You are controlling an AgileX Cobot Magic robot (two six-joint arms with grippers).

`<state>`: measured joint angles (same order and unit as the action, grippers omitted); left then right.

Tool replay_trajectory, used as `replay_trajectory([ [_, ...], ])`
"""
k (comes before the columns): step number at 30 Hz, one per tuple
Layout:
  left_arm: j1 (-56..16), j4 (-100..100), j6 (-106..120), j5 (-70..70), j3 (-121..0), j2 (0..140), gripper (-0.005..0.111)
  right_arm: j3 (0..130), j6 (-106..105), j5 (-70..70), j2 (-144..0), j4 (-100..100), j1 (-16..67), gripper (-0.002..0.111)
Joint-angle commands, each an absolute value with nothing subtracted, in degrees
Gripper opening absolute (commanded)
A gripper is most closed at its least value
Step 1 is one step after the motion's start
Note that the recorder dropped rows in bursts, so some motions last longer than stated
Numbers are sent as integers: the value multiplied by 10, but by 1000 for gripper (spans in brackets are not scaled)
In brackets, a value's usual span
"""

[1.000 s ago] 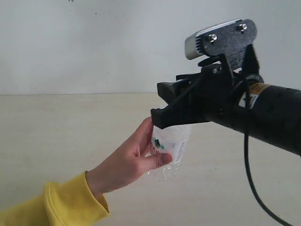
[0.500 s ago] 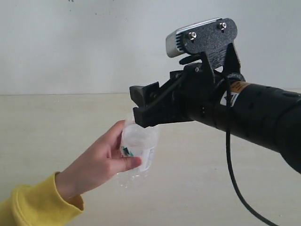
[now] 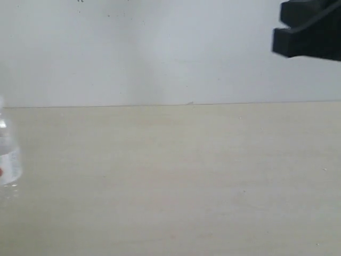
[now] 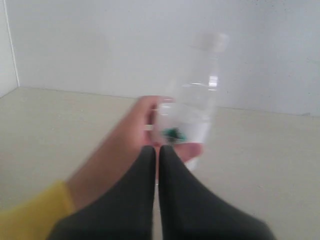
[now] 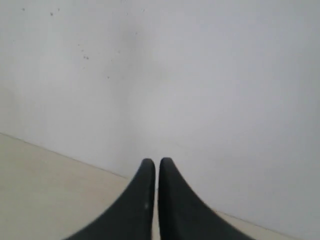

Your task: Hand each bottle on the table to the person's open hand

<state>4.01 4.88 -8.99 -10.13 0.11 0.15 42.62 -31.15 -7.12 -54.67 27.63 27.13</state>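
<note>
Two black claws are each pinched narrow, with only a thin slit between the curved fingers and nothing held. The left claw (image 4: 156, 149) points toward a bare light-skinned hand (image 4: 125, 150) with a yellow sleeve cuff (image 4: 35, 212). The claw's tips overlap the palm in the left wrist view, but whether they touch it cannot be told.

That hand grips a clear plastic bottle with a white cap (image 4: 197, 115). Fingers and thumb wrap round its lower half, where a white label carries a small green mark. The bottle stands nearly upright, cap uppermost, just beyond the claw tips, and the picture is blurred there. Around it lies the pale beige wood-grain desk (image 4: 260, 160); whether the bottle's base rests on it is unclear.

The right claw (image 5: 156, 161) faces a plain white wall (image 5: 200, 75), with a strip of desk beneath it.

In the exterior view the same clear bottle, with a fingertip on its white label, is cut off by the left edge, low against the desk. A black blocky robot part (image 3: 309, 32) juts in at the top right corner, high over the desk and well apart from that bottle. It belongs to the right arm.
</note>
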Motion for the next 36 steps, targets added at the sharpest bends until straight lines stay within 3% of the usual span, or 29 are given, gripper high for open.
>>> replay_trajectory([
  [1, 42, 49, -92, -103, 0, 0, 4, 429, -288, 7, -464, 295, 237, 1],
  [18, 42, 49, -92, -103, 0, 0, 4, 429, -286, 11, -356, 296, 232, 1],
  [28, 42, 49, -92, -103, 0, 0, 4, 396, -258, 163, -214, 276, -10, 1],
  [36, 42, 49, -92, -103, 0, 0, 4, 170, -244, 78, -95, 277, -65, 1],
])
